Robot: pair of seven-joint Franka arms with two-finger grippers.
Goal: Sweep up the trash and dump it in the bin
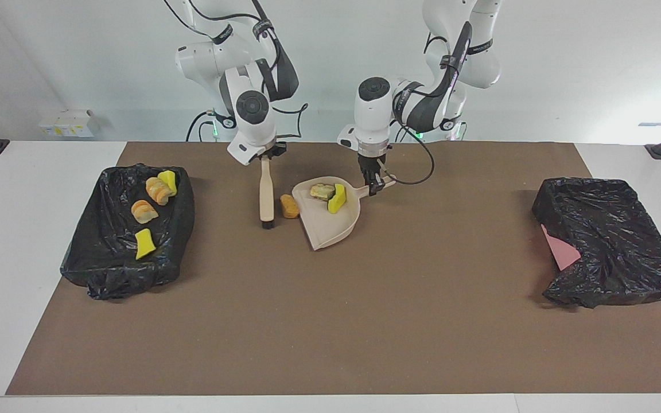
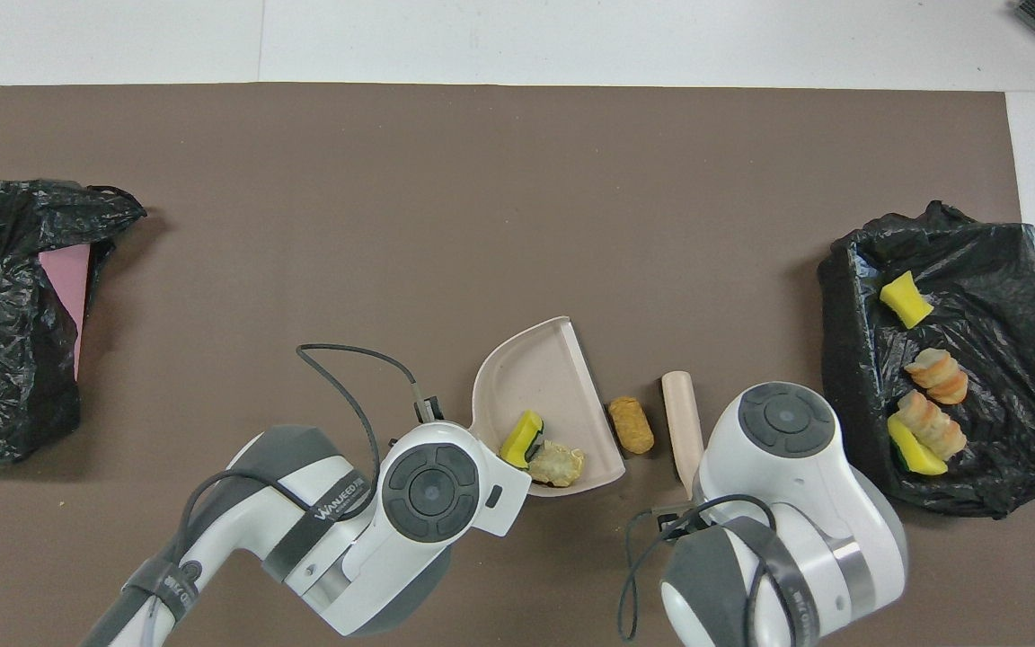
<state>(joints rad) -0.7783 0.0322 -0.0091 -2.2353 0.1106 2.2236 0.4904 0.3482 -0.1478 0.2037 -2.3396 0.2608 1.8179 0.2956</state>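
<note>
1. I count four scraps in the black-lined bin [image 1: 107, 252] at the right arm's end: two yellow, two orange-tan.
2. The dustpan [image 1: 330, 226] holds two: a yellow-green sponge bit [image 1: 337, 199] and a pale chunk [image 1: 322, 191].
3. One tan lump [image 1: 290, 206] lies between dustpan and brush [image 1: 265, 195].
4. Seven scraps total.
5. My left gripper [image 1: 373, 186] is clamped on the dustpan's handle; my right gripper [image 1: 265, 154] grips the brush.
6. A second bin [image 1: 611, 241] sits at the left arm's end.
</note>
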